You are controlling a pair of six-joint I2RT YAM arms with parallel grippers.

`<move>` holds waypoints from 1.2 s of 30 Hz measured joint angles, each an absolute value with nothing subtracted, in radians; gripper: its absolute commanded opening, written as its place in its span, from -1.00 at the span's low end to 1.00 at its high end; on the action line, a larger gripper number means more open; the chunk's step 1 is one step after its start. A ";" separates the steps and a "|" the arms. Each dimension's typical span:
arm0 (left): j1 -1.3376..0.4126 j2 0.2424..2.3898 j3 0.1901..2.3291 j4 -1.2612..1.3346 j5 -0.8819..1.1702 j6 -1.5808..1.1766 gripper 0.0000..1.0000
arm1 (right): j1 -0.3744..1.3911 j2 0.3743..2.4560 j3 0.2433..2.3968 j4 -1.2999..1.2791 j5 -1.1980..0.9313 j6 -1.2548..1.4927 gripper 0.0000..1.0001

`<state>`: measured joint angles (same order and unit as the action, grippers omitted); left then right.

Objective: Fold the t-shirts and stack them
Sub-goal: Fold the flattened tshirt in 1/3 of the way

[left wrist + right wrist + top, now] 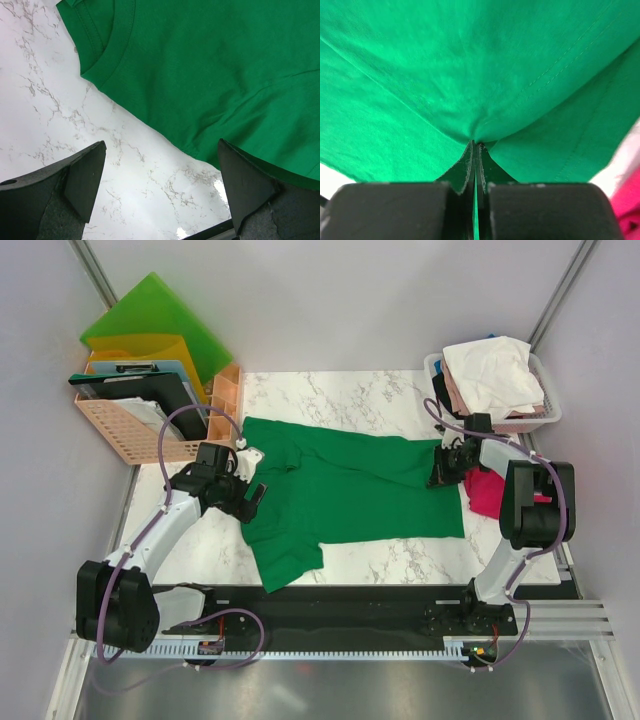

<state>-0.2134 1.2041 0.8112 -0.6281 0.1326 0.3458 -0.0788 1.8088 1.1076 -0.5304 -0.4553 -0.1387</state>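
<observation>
A deep green t-shirt [340,490] lies spread across the marble table, collar to the left, one sleeve hanging toward the near edge. My right gripper [447,466] sits at the shirt's right hem, shut on a pinch of the green cloth [485,100]; a thin fold runs between its fingers [470,165]. My left gripper [243,495] hovers at the collar end, open, its fingers [85,175] astride the shirt's left edge and touching no cloth. A magenta-red t-shirt [484,492] lies bunched at the right, partly under the right arm.
A white basket [540,418] at the back right holds white and pale pink t-shirts [492,375]. At the back left an orange crate [140,425] holds folders and a clipboard. The table's near edge [400,585] meets the black arm rail.
</observation>
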 measured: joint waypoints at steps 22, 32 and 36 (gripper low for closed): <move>-0.213 1.193 0.759 -0.627 0.128 0.347 0.98 | -0.079 1.938 1.612 -0.584 -0.321 -0.126 -1.00; -0.213 1.172 0.758 -0.626 0.122 0.355 0.98 | -0.073 2.031 1.829 -0.669 -0.290 -0.113 -1.00; -0.213 1.178 0.758 -0.626 0.122 0.355 0.98 | -0.074 2.053 1.961 -0.669 -0.285 -0.109 -1.00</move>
